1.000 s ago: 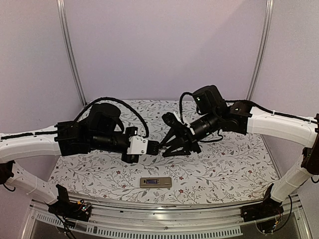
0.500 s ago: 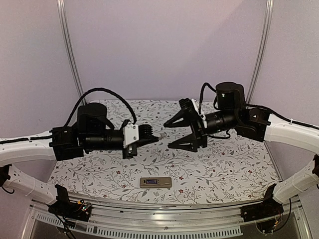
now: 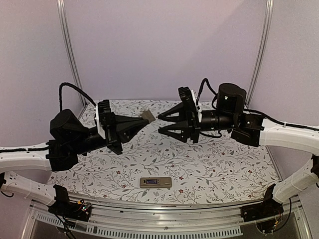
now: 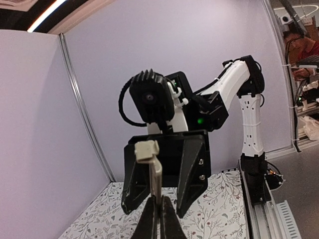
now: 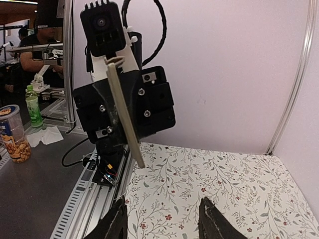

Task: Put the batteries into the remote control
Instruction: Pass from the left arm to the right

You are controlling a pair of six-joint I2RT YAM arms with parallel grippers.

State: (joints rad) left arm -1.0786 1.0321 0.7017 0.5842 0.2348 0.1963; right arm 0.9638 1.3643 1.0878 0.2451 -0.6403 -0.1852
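My left pincer (image 3: 143, 120) has swung up, clamping one cover piece (image 3: 147, 116); right pincer (image 3: 160, 123) gapes, wider; one remote control (image 3: 155, 182) on the table (image 3: 224, 169).

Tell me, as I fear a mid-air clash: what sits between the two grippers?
Only a flat tan-grey cover piece, pinched in the shut left gripper and poking toward the open right gripper; top and left wrist views show it.
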